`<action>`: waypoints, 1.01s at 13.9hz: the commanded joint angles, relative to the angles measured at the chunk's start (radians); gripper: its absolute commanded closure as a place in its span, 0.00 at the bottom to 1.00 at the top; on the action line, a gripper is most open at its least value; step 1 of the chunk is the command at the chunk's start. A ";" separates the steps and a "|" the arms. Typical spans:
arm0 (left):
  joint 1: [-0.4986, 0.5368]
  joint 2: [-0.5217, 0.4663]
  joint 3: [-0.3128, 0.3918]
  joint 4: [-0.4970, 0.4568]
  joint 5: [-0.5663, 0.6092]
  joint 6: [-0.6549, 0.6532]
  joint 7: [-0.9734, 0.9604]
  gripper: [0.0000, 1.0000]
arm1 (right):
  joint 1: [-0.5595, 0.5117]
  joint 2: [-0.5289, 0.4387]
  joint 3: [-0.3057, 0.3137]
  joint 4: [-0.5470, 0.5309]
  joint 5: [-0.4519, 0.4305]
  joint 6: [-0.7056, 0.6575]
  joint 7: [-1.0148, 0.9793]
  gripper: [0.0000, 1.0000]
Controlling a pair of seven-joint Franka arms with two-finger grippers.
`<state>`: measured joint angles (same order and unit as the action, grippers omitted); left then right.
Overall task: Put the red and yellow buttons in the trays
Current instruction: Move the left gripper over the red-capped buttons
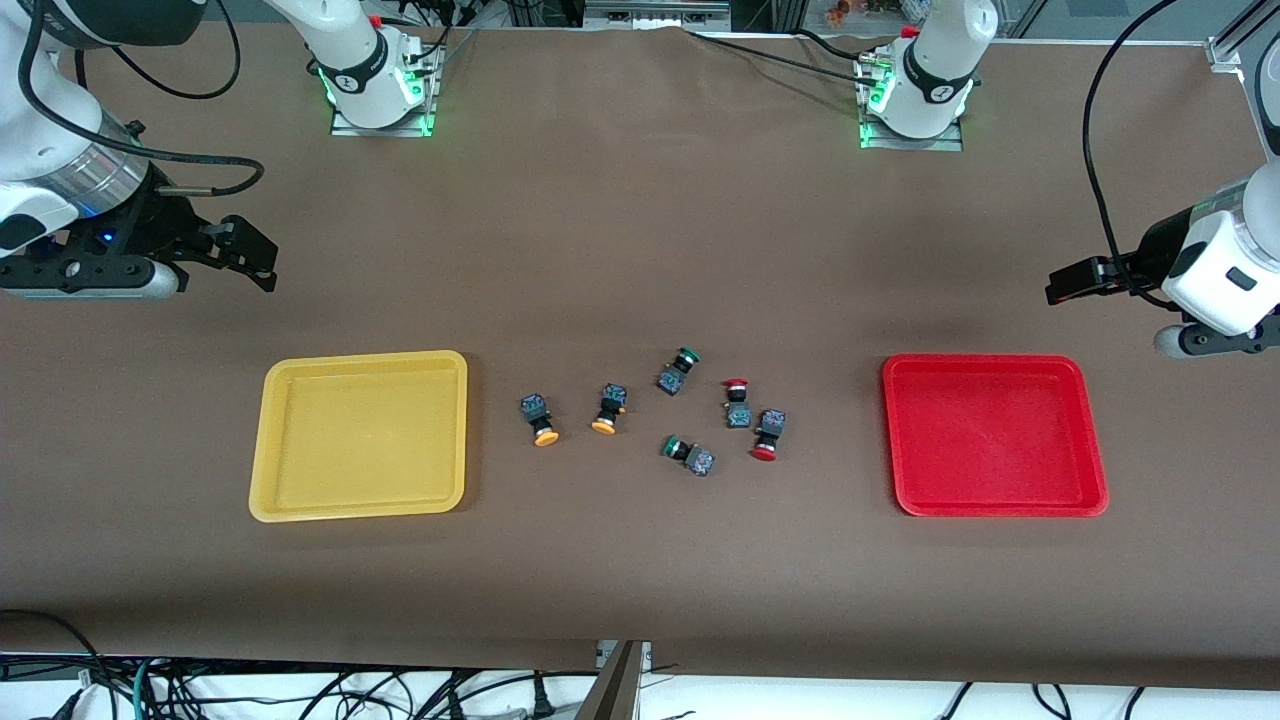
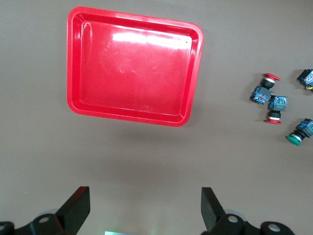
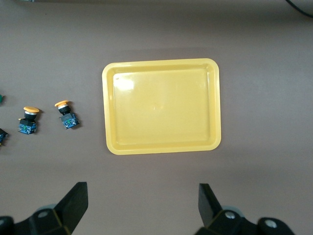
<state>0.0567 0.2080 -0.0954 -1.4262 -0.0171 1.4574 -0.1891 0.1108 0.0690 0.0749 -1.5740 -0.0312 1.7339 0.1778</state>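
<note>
While both arms wait above the table's ends, all 6 switches lie loose on the brown table between the 2 trays, none of them in a tray.

Taking the green button nearest the front camera as the landmark: a red button lies just beside it toward the left arm's end, cap pointing at the camera. A second red button sits slightly farther from the camera than that one, the 2 almost touching. Toward the right arm's end of the landmark lie 2 yellow buttons, apart from each other, caps toward the camera. A second green button lies farther from the camera than the landmark.

The red tray sits well toward the left arm's end, the yellow tray well toward the right arm's end (both hold nothing).

The left gripper hangs over bare table near the red tray's edge, fingers spread wide and grasping nothing. The right gripper hangs over bare table near the yellow tray, fingers likewise spread and grasping nothing.
</note>
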 commanded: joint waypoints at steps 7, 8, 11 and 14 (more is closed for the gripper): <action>-0.001 0.039 -0.007 0.036 -0.026 -0.014 0.003 0.00 | 0.010 -0.006 -0.001 -0.004 -0.019 0.012 -0.009 0.00; -0.006 0.039 -0.009 0.036 -0.026 -0.014 0.002 0.00 | 0.010 -0.006 -0.001 -0.004 -0.019 0.010 -0.009 0.00; -0.005 0.045 -0.010 0.036 -0.026 -0.011 0.003 0.00 | 0.010 -0.006 -0.001 -0.004 -0.018 0.016 -0.009 0.00; -0.009 0.074 -0.013 0.035 -0.032 -0.002 0.008 0.00 | 0.010 -0.006 -0.001 -0.004 -0.019 0.016 -0.009 0.00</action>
<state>0.0507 0.2435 -0.1073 -1.4260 -0.0213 1.4574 -0.1890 0.1163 0.0696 0.0749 -1.5741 -0.0329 1.7443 0.1776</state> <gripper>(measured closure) 0.000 0.000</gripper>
